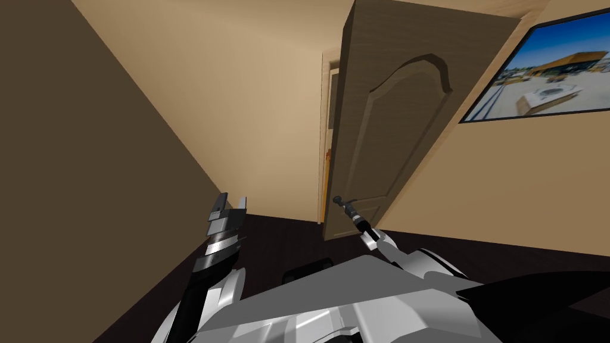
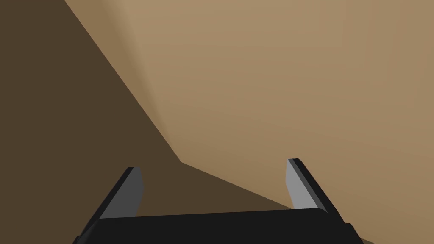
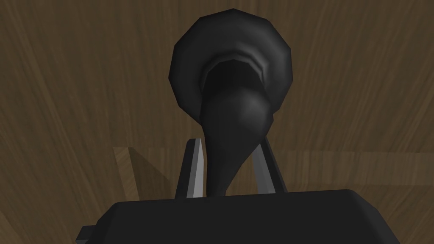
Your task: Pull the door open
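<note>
The right claw (image 1: 349, 208) is at the handle (image 1: 338, 200) of the brown door (image 1: 387, 137), standing ajar.

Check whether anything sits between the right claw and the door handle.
Nothing visible does. The right claw is shut on the dark handle of the brown door; the left claw hangs open, off to the side.

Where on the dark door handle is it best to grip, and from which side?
Grip the handle on its lever, away from the round base, coming straight at the door face. The lever tapers thin there, easy to clamp from both sides. The right gripper is shut on it that way.
</note>
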`<state>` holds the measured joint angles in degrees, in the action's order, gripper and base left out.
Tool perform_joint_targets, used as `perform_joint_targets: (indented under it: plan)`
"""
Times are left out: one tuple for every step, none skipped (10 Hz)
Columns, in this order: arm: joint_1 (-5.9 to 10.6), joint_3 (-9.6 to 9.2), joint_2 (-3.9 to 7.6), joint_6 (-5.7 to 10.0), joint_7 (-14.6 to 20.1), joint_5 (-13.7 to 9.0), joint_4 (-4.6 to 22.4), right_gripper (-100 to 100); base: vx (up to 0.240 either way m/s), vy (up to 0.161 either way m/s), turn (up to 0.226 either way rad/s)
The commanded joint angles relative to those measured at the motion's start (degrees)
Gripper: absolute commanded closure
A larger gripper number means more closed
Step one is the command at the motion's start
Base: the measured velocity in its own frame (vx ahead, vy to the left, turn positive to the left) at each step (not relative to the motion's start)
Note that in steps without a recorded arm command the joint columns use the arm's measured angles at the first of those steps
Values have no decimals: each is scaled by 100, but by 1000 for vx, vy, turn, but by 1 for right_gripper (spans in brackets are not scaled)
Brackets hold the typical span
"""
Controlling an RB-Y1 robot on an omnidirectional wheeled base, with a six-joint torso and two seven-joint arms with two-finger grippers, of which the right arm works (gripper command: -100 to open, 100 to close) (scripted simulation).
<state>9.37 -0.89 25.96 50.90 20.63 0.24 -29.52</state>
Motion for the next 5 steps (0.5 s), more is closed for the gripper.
perform_joint_targets:
  plan:
    - [-55,-81,78,167,106,58,26,100,-194,-100,73]
    - [-102,-143,137,257,189,99,11,100,-206,-76,86]
    - [-148,-203,194,345,271,140,-5,100,-223,-68,73]
    - [-189,-257,245,423,344,176,-18,100,-213,-68,61]
    - [-222,-301,287,488,403,205,-29,100,-186,-62,54]
